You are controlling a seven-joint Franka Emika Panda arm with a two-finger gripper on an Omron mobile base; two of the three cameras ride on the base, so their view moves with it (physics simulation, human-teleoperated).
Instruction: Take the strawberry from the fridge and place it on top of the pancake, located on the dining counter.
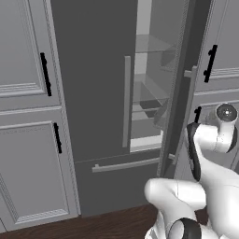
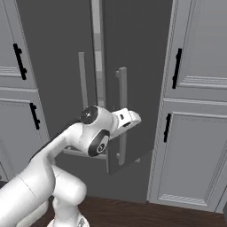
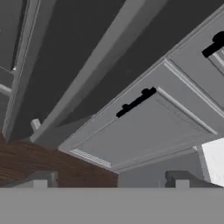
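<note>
The fridge was flanked by panelled grey cabinets above a dark wood floor, its right door ajar, the gripper spread open.

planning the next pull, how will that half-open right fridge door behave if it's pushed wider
The right fridge door is a tall rigid slab, so it should swing stiffly on its hinge, not flex. It looks heavy. Its long vertical handle offers a firm hold.

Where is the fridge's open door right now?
In the left base view, the fridge's right door stands ajar, edge-on, between the pale shelves and the grey cabinets.
</note>
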